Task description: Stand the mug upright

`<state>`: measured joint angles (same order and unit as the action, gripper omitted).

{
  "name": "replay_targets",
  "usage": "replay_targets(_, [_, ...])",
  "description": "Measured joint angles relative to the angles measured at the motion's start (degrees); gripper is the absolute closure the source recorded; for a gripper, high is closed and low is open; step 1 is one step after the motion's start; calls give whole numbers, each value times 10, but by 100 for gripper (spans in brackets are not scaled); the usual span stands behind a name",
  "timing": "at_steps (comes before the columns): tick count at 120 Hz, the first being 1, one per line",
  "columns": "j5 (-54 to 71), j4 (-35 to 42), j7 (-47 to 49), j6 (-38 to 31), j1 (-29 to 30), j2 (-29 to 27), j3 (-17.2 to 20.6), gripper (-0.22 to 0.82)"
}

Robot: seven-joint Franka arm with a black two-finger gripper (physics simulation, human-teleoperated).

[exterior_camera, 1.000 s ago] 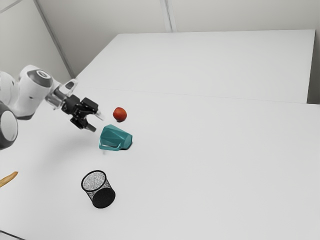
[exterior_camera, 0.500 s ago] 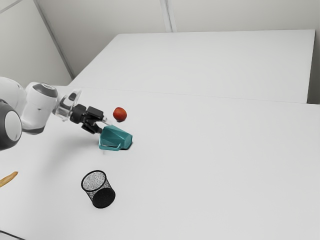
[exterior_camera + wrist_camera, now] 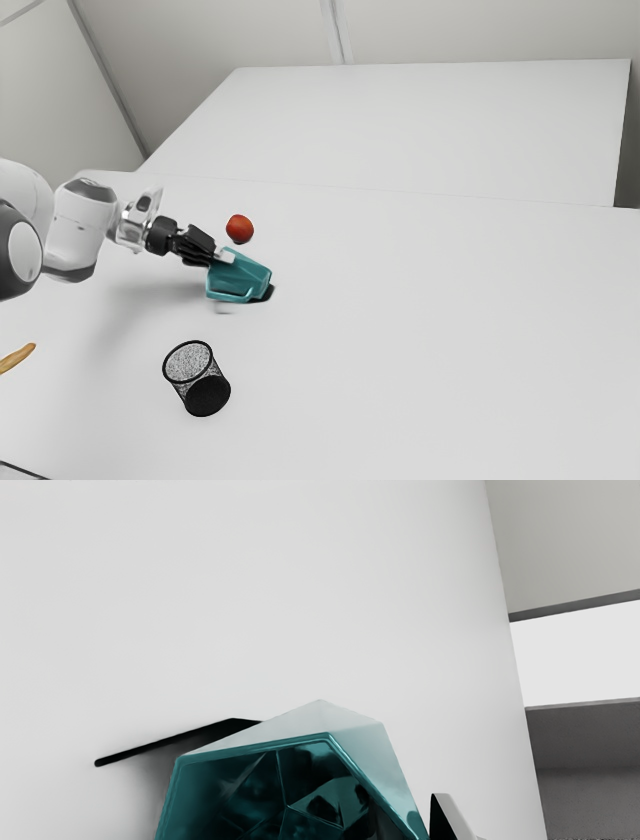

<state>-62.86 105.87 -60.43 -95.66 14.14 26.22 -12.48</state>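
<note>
Mug: the mug [image 3: 240, 275] has shifted a little toward the exterior view's right, and more dark shadow [image 3: 268, 292] shows by its base.
Pose: it lies tilted on its side over the table [image 3: 420, 330], its open rim [image 3: 250, 747] facing the claw [image 3: 222, 257].
Meaning: the shift looks like the start of a lift or a push; the mug isn't upright.
Claw: it has moved in to the rim, by the wall; I cannot tell how far open it is or whether it has hold.
Red ball: the red ball [image 3: 239, 228] stays put, near the mug.
</note>
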Motion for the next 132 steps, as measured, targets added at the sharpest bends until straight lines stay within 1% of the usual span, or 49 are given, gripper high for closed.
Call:
replay_targets(20, [0,0,-13,1,0,-14,0,74])
replay_targets(32, [2,3,-16,0,0,-37,2,76])
replay_targets(42, [22,3,-10,-6,-1,-68,17,77])
replay_targets(53, [87,-3,11,-21,-5,-107,35,77])
replay_targets(60, [141,-19,32,-28,-6,-118,49,78])
replay_targets(79, [330,-44,108,-57,-10,-158,113,78])
replay_targets(96, [449,-45,177,-99,-11,-172,162,79])
replay_targets(117, [560,-40,258,-142,-29,-170,181,79])
replay_targets(132, [602,-15,308,-174,-31,-169,191,79])
